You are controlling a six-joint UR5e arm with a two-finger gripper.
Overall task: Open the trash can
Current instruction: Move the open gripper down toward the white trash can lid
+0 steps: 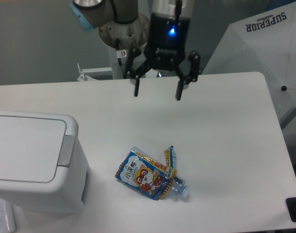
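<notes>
— While the bin (34,162) sat at the near left of the table (225,126) with its lid flat, where was the gripper (157,92)?
— Hanging over the far middle, jaws spread wide, holding nothing, well apart from the bin. The crushed bottle (152,174) lay near centre.

even, soft overhead light; faint shadow beside trash can (34,165); table (221,126) slightly washed out; focus sharp.

white cover (264,43): showing "SUPERIOR" | crushed bottle (150,174) label: showing cartoon animal, characters too small for reading
</notes>
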